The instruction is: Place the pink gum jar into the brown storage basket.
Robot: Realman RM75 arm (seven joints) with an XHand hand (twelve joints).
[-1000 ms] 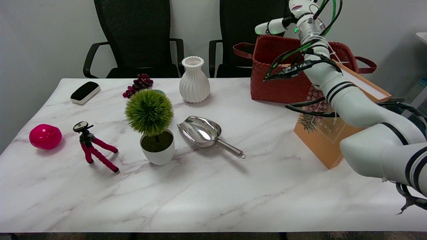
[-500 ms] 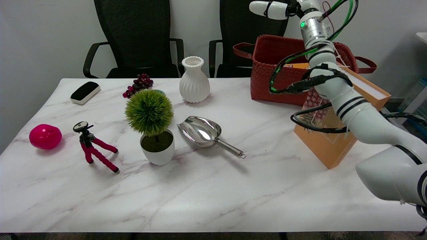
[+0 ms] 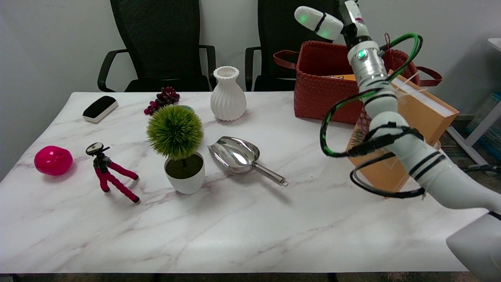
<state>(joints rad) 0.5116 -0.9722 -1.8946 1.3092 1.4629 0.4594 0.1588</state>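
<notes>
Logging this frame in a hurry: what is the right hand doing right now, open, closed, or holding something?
Right hand: open and empty, at the picture's top edge. The pink gum jar lies untouched on the table.

I see a plain pale wall point(image 3: 51, 39) behind; two black mesh office chairs point(image 3: 156, 43) stand at the far edge of the white marbled surface point(image 3: 250, 227); light is soft and even.
</notes>
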